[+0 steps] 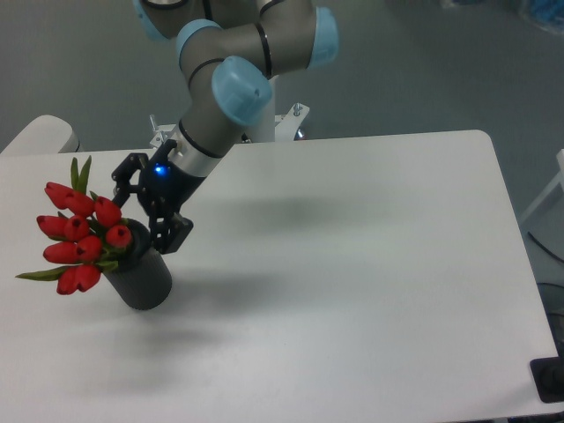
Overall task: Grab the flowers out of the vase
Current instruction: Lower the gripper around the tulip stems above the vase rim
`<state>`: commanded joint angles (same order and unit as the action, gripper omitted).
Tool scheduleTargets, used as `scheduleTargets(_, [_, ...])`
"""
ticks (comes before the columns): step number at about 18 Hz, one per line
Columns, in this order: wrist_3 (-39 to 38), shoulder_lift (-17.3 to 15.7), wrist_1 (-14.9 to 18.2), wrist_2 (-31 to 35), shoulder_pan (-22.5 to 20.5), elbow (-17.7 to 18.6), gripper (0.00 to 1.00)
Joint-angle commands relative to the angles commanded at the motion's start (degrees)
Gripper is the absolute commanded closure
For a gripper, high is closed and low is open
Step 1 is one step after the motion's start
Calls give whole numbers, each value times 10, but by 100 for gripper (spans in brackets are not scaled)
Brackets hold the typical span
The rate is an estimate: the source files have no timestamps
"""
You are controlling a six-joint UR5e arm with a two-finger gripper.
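On table's left | red tulip flowers [77,238] leaning from dark grey vase [143,275] | fingers [174,238] spread beside them

Red tulip bunch [77,241], green leaves, seated in dark grey cylindrical vase [144,278], heads leaning out to the left. Vase upright on table's left side.

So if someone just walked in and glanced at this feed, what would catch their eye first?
Probably the flowers, bright red tulips leaning out to the left of the dark vase near the left end of the white table. Next, the claw, jaws open and a blue light glowing on it, poised right beside the blooms above the vase mouth.
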<state>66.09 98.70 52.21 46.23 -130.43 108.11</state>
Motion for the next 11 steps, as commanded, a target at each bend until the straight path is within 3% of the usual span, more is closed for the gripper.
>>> scheduleTargets(6, [-4,24,-19,-30,11,0,0])
scheduleTargets(7, [-10,25,-19,-34,16,-1,5])
scheduleTargets(11, [-11,26,-20,-35,18,-1,42])
